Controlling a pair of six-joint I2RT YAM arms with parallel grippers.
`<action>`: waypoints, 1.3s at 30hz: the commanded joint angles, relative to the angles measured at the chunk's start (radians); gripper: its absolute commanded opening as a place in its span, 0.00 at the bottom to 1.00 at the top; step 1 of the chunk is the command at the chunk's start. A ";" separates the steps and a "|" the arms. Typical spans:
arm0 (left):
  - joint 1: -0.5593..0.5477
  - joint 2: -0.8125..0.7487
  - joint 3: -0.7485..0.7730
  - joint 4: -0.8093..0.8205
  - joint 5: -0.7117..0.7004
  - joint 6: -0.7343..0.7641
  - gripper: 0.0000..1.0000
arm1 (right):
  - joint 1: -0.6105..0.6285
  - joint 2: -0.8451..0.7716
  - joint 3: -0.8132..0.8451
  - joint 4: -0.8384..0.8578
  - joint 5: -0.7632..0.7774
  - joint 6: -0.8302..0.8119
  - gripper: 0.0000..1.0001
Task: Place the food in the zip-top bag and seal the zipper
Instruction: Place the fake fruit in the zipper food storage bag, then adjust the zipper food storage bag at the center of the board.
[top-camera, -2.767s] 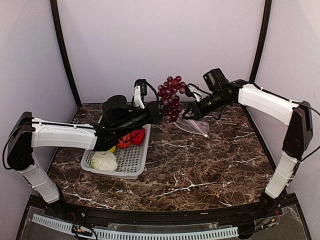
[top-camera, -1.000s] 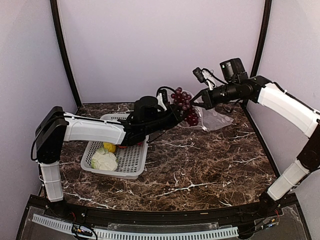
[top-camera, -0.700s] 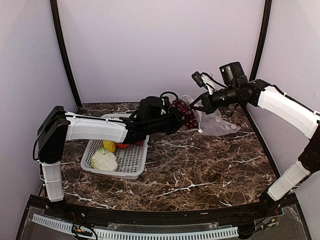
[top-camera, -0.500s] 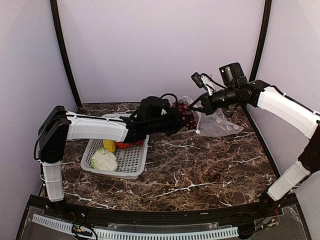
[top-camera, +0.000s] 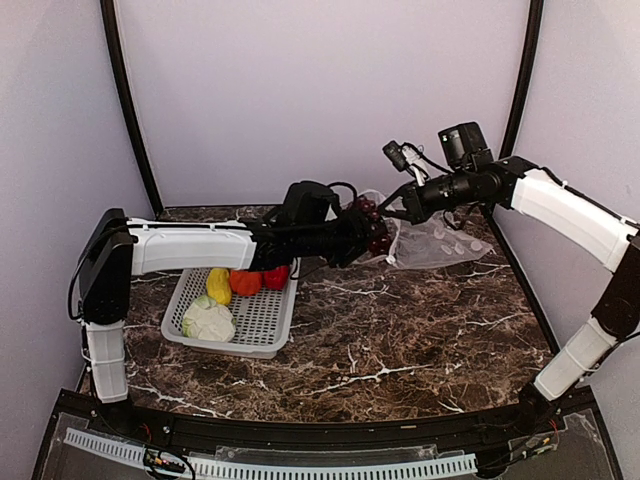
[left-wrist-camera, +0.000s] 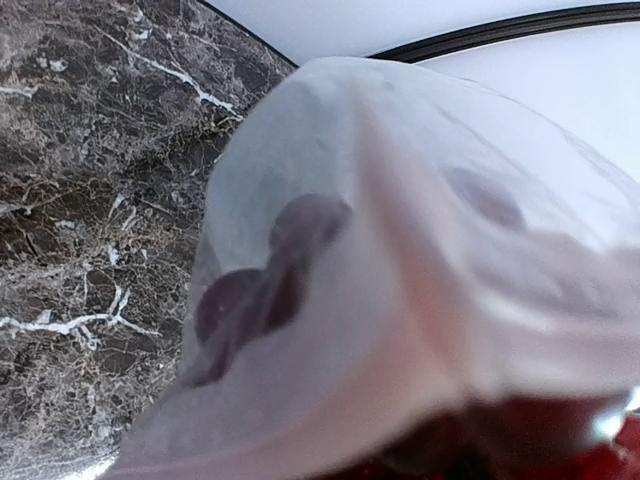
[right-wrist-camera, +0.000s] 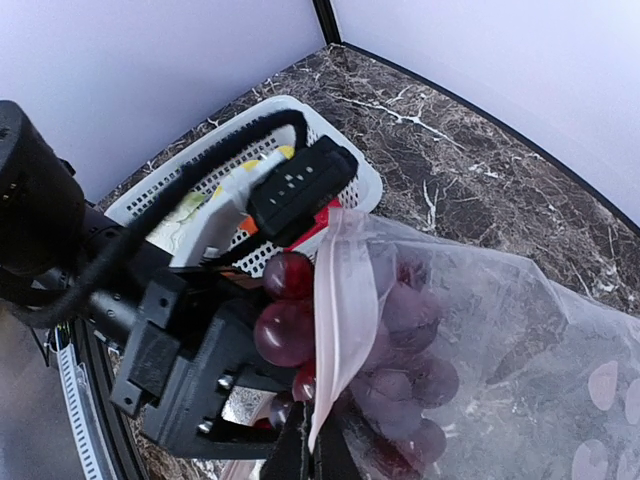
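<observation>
Looking at the far edge of the table (top-camera: 400, 330), we see a piece of food just going in. The grape bunch (top-camera: 372, 228) is at the mouth of the zip-top bag (top-camera: 435, 245), toward the far right corner. In the right wrist view, part of the bunch is already behind the clear film and a few grapes are outside.

The right fingers (right-wrist-camera: 295, 455) are closed on the zipper (right-wrist-camera: 335, 300) and hold the mouth lifted above the table. The left fingers (top-camera: 362, 238) are at the mouth with the grapes. The bag film covers the left wrist camera, so we cannot tell if they grip the bunch or have let it go.

We judge the task is well along. The yellow piece (top-camera: 218, 285), orange piece (top-camera: 243, 282), red piece (top-camera: 277, 276) and cabbage piece (top-camera: 208, 322) lie in the basket (top-camera: 262, 340) near the left edge. Only the grapes go in, and then the zipper must be pressed shut.
</observation>
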 joint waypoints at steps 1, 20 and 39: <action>-0.005 -0.112 0.017 -0.054 -0.026 0.136 0.67 | -0.029 0.028 0.039 0.009 -0.051 0.018 0.00; -0.017 -0.224 0.026 -0.063 -0.053 0.354 0.88 | -0.087 0.086 0.111 -0.034 -0.127 0.048 0.00; -0.013 -0.760 -0.444 -0.468 -0.495 0.775 0.99 | -0.239 0.267 0.489 -0.194 0.288 -0.109 0.00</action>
